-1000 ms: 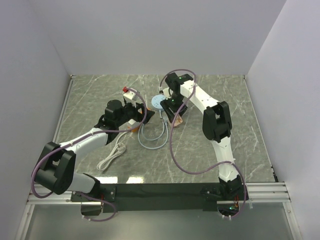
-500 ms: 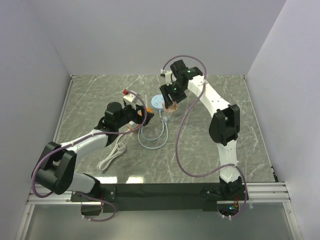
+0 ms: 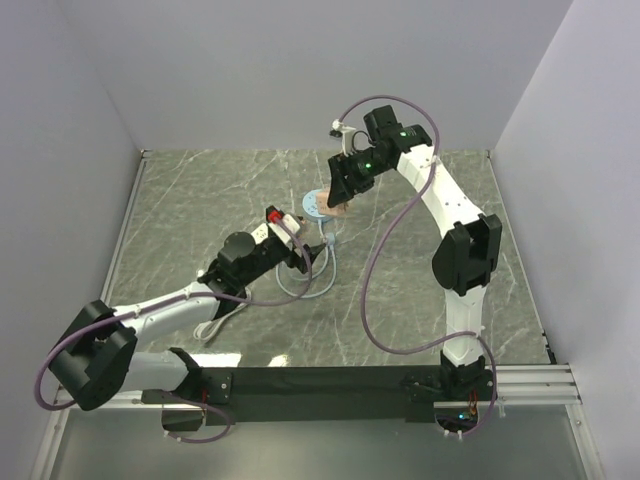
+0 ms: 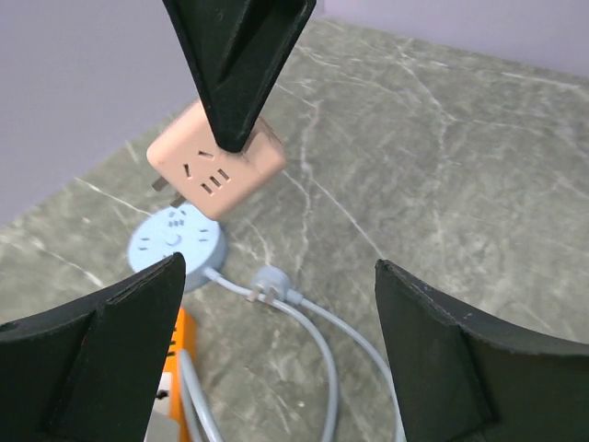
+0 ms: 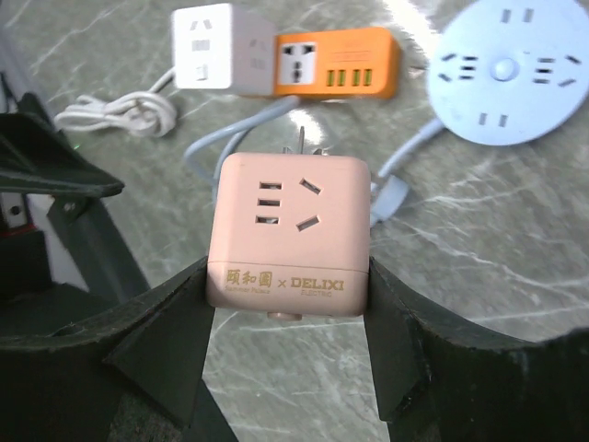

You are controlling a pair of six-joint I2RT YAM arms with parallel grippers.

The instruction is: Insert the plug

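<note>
Lifting is the change. A second ago the cube [image 5: 290, 230] sat low, close to the desk [image 3: 200, 190] just right of the round socket [image 5: 511, 74]. Now it hangs clear in the air, carried up and back. From above, the cube sits by the socket's right edge. In the left wrist view it floats above and behind the socket, with a clear gap between them.

The right fingers [image 5: 161, 341] clamp its two side faces, as they did before. The metal prongs show on its far face and are in no socket yet.

The left arm has also moved. It has turned but shifted only slightly, still by the strip [image 5: 336, 64], and its camera now looks straight at the cube and socket. The left fingers [image 4: 101, 350] stand wide apart and hold nothing.

The socket's grey-blue cable [image 3: 305, 285] loops on the desk between the arms. Its own plug [image 4: 271, 281] lies loose just beside the socket. The orange and white strip lies to the left, apart from both.

My reading is that the pick-up is done and the carry has begun — the insertion itself has not started. I cannot tell whether the cube is meant for the round socket or the strip, though the socket is the closer. Either way the prongs must turn to face the holes before coming down — the free left fingers look placed to steady the receiving piece.
</note>
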